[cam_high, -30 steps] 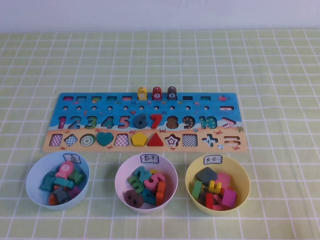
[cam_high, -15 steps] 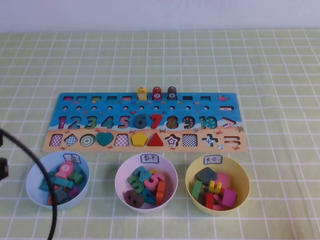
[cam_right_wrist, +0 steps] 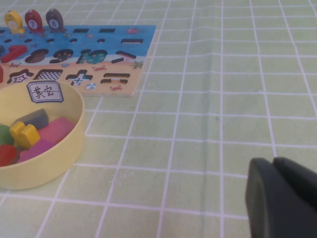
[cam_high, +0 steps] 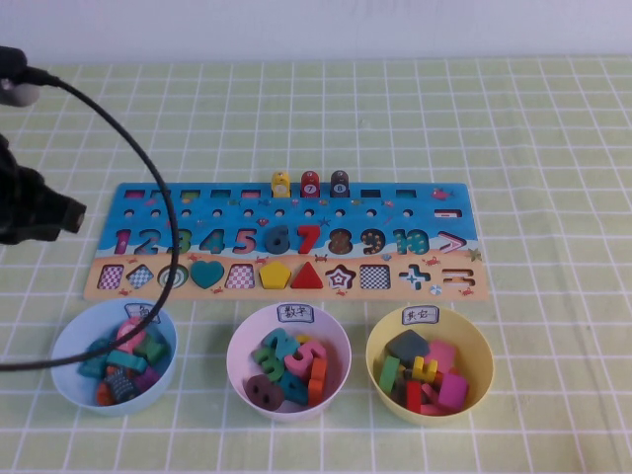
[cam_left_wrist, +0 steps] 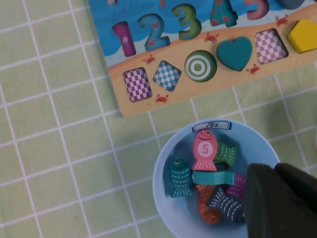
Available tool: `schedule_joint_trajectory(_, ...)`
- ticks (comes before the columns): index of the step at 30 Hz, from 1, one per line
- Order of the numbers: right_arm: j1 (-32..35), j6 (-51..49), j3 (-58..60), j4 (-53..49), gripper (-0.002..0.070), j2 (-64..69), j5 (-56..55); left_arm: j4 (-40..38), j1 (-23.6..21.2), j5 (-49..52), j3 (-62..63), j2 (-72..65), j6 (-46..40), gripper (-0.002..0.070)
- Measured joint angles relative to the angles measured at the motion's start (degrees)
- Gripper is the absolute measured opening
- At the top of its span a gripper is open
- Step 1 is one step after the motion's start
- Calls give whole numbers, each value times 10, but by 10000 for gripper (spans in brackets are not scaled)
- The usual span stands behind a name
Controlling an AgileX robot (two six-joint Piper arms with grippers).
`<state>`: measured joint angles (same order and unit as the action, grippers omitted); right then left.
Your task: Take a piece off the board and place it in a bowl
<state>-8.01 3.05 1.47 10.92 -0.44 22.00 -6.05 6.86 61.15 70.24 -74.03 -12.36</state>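
The teal heart piece (cam_high: 205, 274) lies in its slot in the tan strip of the board (cam_high: 316, 294); it also shows in the left wrist view (cam_left_wrist: 234, 53), on the board (cam_left_wrist: 143, 106). The pale yellow bowl (cam_high: 432, 416) stands in front of the board's right end, holding several pieces; it also shows in the right wrist view (cam_right_wrist: 54, 158). My left arm (cam_high: 35, 212) hangs over the table left of the board. My left gripper (cam_left_wrist: 275, 198) is shut and empty above the light blue bowl's rim. My right gripper (cam_right_wrist: 275, 198) is shut and empty over bare cloth right of the yellow bowl.
A light blue bowl (cam_high: 67, 388) with fish pieces and a pale pink-white bowl (cam_high: 237, 380) with numbers stand in front of the board. A yellow pentagon (cam_high: 274, 274) and a red triangle (cam_high: 307, 276) sit to the right of the heart. Three pegs (cam_high: 310, 184) stand at the board's back. A black cable (cam_high: 148, 178) arcs over the board's left end.
My left arm has come into the high view at the left edge and moved from beside the light blue bowl to beside the board's left end. The pieces and bowls have not moved.
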Motion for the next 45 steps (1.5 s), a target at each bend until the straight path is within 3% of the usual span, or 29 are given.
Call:
schedule_joint_trajectory(9, 0, 0, 0, 0, -17, 0, 0, 10, 6, 86, 138, -133, 0, -5)
schedule_joint_trajectory(21, 0, 0, 0, 0, -17, 0, 0, 111, 135, 94, 231, -260, 20, -5)
schedule_joint_trajectory(27, 0, 0, 0, 0, -17, 0, 0, 113, 165, 94, 266, -322, 47, 1)
schedule_joint_trajectory(31, 0, 0, 0, 0, -17, 0, 0, 114, 166, 93, 273, -352, 65, 90)
schedule_joint_trajectory(37, 0, 0, 0, 0, -17, 0, 0, 115, 166, 93, 273, -386, 138, 421)
schedule_joint_trajectory(40, 0, 0, 0, 0, -17, 0, 0, 115, 166, 93, 273, -403, 160, 480)
schedule_joint_trajectory(45, 0, 0, 0, 0, -17, 0, 0, 116, 166, 90, 273, -434, 171, 501)
